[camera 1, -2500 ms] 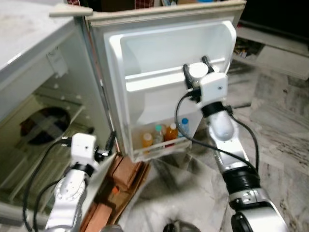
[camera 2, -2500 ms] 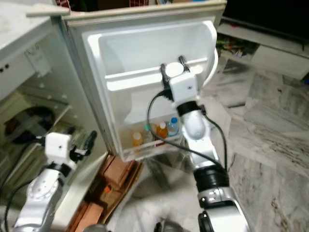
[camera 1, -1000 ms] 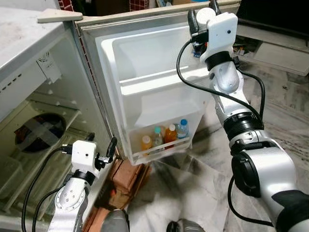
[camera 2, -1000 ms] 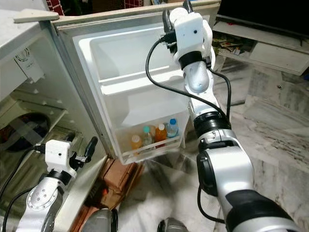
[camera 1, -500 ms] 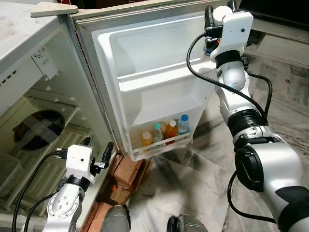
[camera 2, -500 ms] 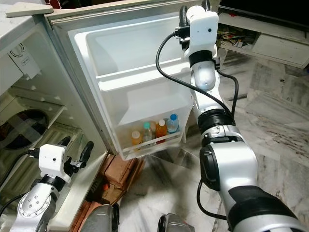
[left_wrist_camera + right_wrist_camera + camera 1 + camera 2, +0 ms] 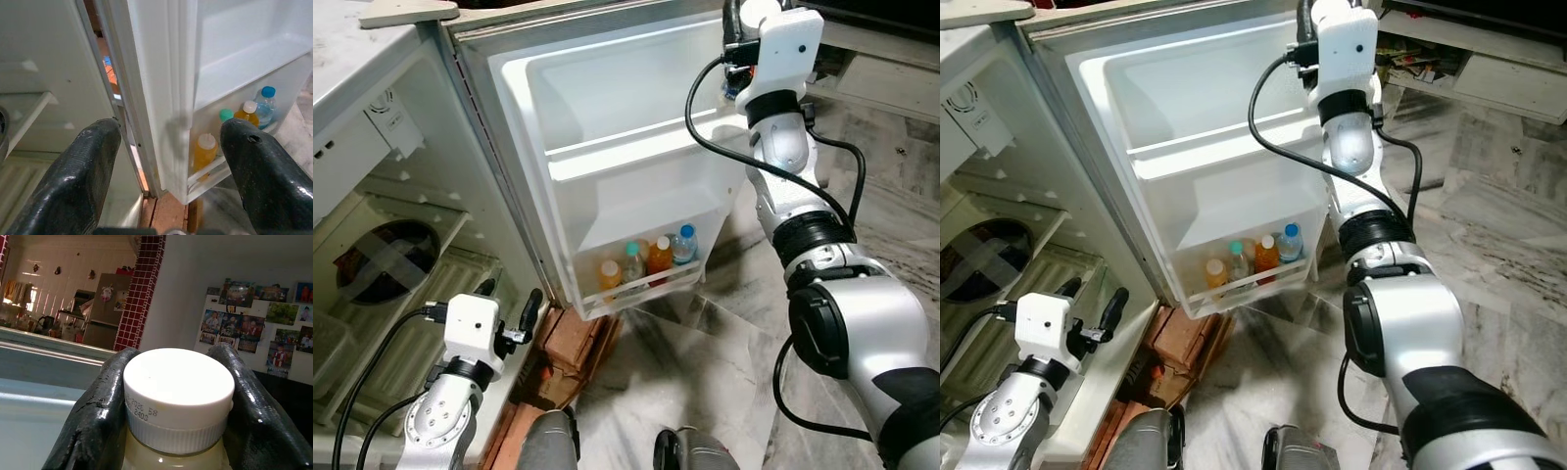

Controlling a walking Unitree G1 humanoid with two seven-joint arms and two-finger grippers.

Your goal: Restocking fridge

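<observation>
Marble floor [image 7: 724, 362]; brown cartons [image 7: 570, 354] beside door base; photo collage [image 7: 264, 328] on far wall.

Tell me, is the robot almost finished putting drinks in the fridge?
Partly. Four bottles already stand in the fridge door's bottom rack. The right gripper holds a white-capped bottle up by the door's top edge, not yet shelved. The door's upper shelf is bare. The left gripper is open, holding nothing.

You see a white-capped bottle [image 7: 178, 401] of pale yellow drink upright (cap stamped with a date) raised beside the open fridge door's [image 7: 626, 147] top corner.
</observation>
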